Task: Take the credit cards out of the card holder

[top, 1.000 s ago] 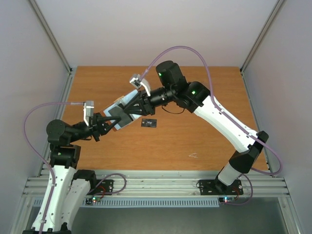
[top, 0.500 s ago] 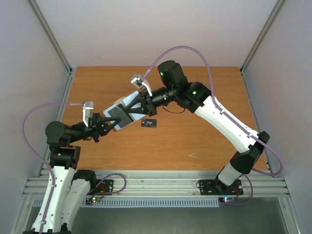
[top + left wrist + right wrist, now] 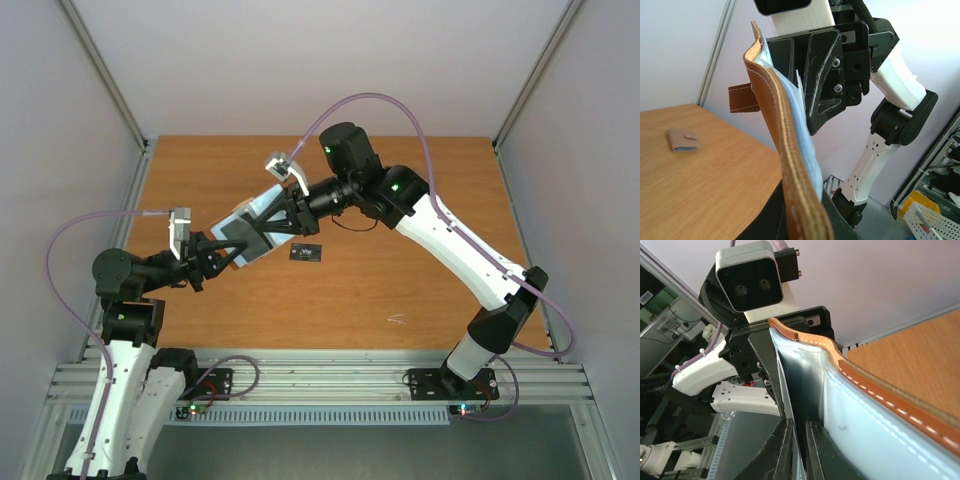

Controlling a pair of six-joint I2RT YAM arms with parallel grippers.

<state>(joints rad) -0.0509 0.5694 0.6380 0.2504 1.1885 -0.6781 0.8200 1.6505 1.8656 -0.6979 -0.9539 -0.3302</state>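
Note:
The tan leather card holder (image 3: 248,214) with pale blue lining is held open in the air between both grippers. My left gripper (image 3: 230,256) is shut on its lower edge; in the left wrist view the holder (image 3: 775,115) rises edge-on from that gripper (image 3: 802,225). My right gripper (image 3: 270,228) reaches into the holder from the right. In the right wrist view its fingers (image 3: 789,450) are closing on a thin pale card edge (image 3: 785,390) inside the pocket, beside the lining (image 3: 865,425). A black card with white markings (image 3: 306,252) lies on the table.
The wooden table (image 3: 400,260) is bounded by grey walls and metal rails. A small tan folded piece (image 3: 682,139) lies on the table in the left wrist view. A faint pale mark (image 3: 397,320) shows on the wood near the front right.
Almost nothing differs. The right wrist has shifted very slightly to the left; the left gripper keeps its hold on the holder, and the right gripper is closing.

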